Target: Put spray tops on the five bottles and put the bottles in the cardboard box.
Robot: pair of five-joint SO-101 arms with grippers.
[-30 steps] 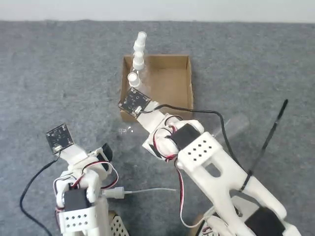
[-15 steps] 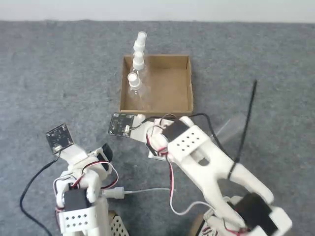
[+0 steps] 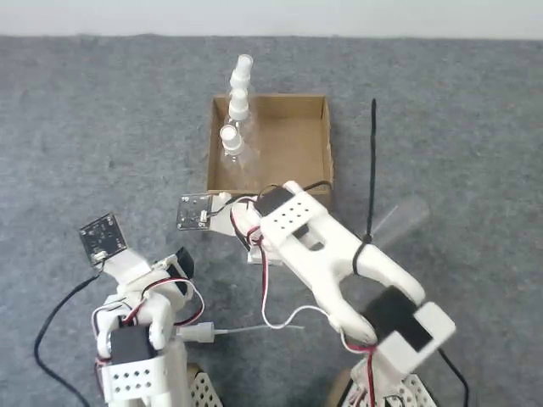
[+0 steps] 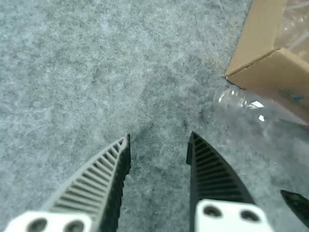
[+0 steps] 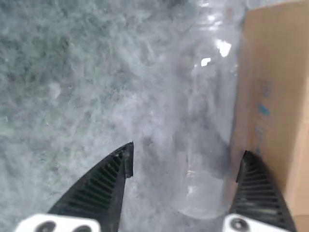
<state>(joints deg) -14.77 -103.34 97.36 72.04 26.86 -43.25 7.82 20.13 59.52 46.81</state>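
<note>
Grey carpet (image 3: pixel 102 127), your right gripper (image 5: pixel 188 151) spread wide, clear bottle (image 5: pixel 207 121) lying between its fingers, ungripped, beside cardboard box (image 5: pixel 270 96), your left gripper (image 4: pixel 159 140) parted, empty.

Soft even light, faint shadows, bright glints on the clear bottle (image 5: pixel 207 121).

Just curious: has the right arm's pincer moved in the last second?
Yes. In the high view, the right pincer moved down and now sits outside the cardboard box's near wall.

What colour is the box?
Plain brown. The box shows best in the high view.
</note>
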